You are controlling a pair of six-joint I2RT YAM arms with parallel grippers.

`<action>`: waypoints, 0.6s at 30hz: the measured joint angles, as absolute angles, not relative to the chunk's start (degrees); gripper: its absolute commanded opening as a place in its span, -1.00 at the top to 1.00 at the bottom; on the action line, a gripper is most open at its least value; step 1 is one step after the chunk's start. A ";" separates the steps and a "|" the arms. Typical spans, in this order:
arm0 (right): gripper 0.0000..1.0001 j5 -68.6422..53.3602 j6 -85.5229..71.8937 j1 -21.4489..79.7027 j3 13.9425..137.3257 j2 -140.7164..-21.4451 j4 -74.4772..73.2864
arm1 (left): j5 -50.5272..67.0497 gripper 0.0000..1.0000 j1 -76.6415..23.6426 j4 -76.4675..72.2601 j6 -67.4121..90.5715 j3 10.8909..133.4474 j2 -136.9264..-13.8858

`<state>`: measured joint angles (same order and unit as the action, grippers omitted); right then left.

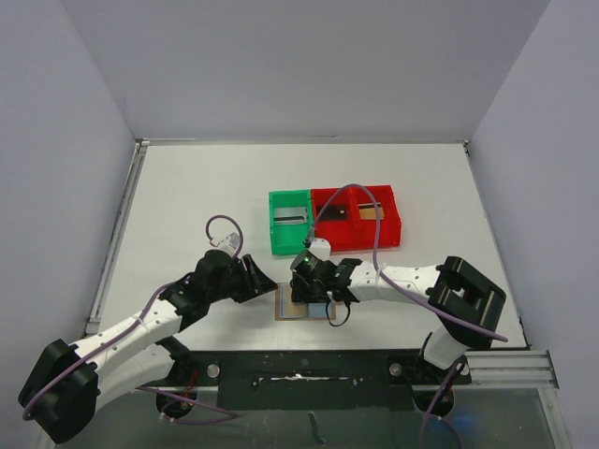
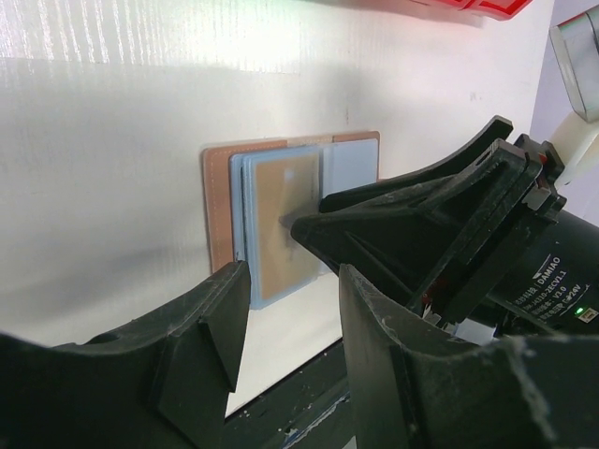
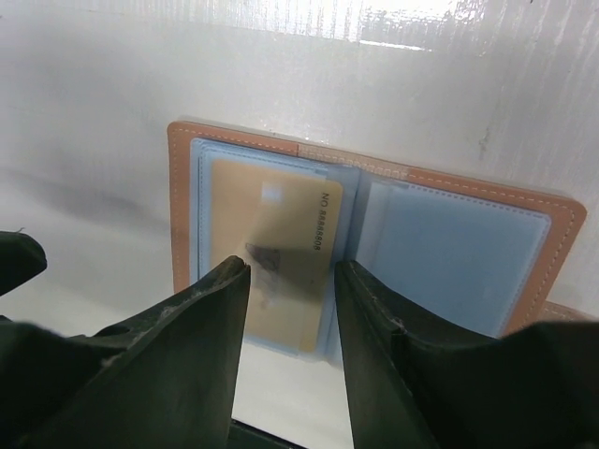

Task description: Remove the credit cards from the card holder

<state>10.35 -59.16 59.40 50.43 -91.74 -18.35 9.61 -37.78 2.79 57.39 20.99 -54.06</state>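
Note:
The card holder (image 1: 301, 312) lies open and flat on the white table near the front edge, brown rim up and pale blue pockets showing. A gold credit card (image 3: 276, 238) sits in its left pocket (image 3: 201, 234); the right pocket (image 3: 449, 253) looks empty. My right gripper (image 3: 288, 273) hovers open just over the near end of that card, nothing between its fingers. My left gripper (image 2: 295, 313) is open and empty too, just left of the card holder (image 2: 220, 196). From there the gold card (image 2: 285, 215) shows, with the right gripper's fingers (image 2: 412, 210) over it.
A green bin (image 1: 276, 229) and a red bin (image 1: 393, 223) stand side by side behind the card holder, with flat dark pieces inside. The black base rail (image 1: 309, 367) runs along the table's front edge. Grey walls enclose the table on three sides.

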 measured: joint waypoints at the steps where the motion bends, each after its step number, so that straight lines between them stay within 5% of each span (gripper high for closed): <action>1: 0.19 10.28 -59.16 59.40 50.39 -91.74 -18.20 | 9.61 0.18 -37.78 2.85 57.39 20.99 -54.06; 12: 0.73 8.73 -60.40 57.58 46.85 -91.92 -13.41 | 9.65 0.18 -37.78 2.85 57.39 20.99 -54.22; 18: 0.77 2.42 -61.82 53.60 38.98 -88.38 -3.70 | 10.50 0.17 -37.78 2.74 57.39 20.99 -55.61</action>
